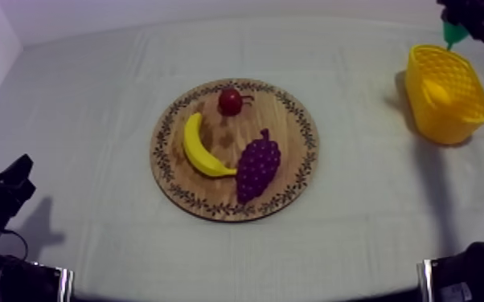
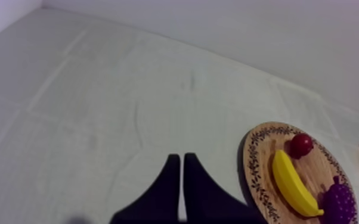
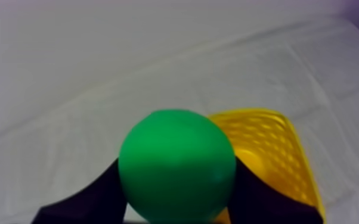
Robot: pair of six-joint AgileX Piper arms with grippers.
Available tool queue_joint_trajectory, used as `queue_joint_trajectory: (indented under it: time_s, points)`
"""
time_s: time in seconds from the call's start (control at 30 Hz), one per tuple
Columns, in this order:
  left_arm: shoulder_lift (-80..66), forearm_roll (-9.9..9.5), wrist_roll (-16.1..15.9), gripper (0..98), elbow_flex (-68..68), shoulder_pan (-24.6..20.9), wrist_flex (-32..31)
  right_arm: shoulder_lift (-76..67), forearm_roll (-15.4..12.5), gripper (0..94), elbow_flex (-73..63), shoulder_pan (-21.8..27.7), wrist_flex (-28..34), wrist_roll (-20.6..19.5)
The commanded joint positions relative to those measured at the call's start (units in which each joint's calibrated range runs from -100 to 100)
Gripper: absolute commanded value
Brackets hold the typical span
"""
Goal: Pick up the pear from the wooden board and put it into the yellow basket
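- Pear point(image 3: 177, 164): green, round, clamped in the right claw point(image 1: 462, 19). It is off the wooden board point(image 1: 293, 120) and up in the air.
- Right claw is gripping the pear. A black finger point(image 3: 95, 193) sits at each side of the fat belly.
- In the top view the pear's green tip point(image 1: 454, 34) pokes out under the arm, at the far rim of the yellow basket point(image 1: 446, 120). The pear is not inside yet.
- In the right wrist view the basket point(image 3: 277, 149) lies below and beyond the pear, with its mouth open to it.
- There is a yellow lump in the basket; cannot tell what it is.
- Left claw point(image 2: 180, 158): closed on nothing, fingers together as a wedge. It is low over the table point(image 1: 92, 96), well apart from the board.
- On the board: banana point(image 1: 199, 148), bunch of grapes point(image 1: 257, 165) and small red fruit point(image 1: 230, 101).
- Handling, my guess: a toy, so light and stiff, and it won't squash or break.
- The skin looks smooth and the body is round, so it is probably slippery and could pop out or roll under a pinch off the widest part.
- Best hold is across the belly, as it is now. The neck would be too narrow and tapered.
- Step: carry and drop. Most of the task looks done.
- Next: centre the pear over the basket mouth, lower it, then let go. A high drop could bounce it off the rim.
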Motion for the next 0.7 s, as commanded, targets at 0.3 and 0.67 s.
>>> queue_joint_trajectory:
  time_s: [0.3,0.67]
  points:
    - [0.0,-0.02,0.0,0.1,0.0,0.0,0.0,6.8,-10.3,27.4,3.5,5.6,-5.1,11.0]
    - [0.0,-0.02,0.0,0.1,0.0,0.0,0.0,14.5,-19.8,27.4,3.8,7.6,-8.7,19.7]
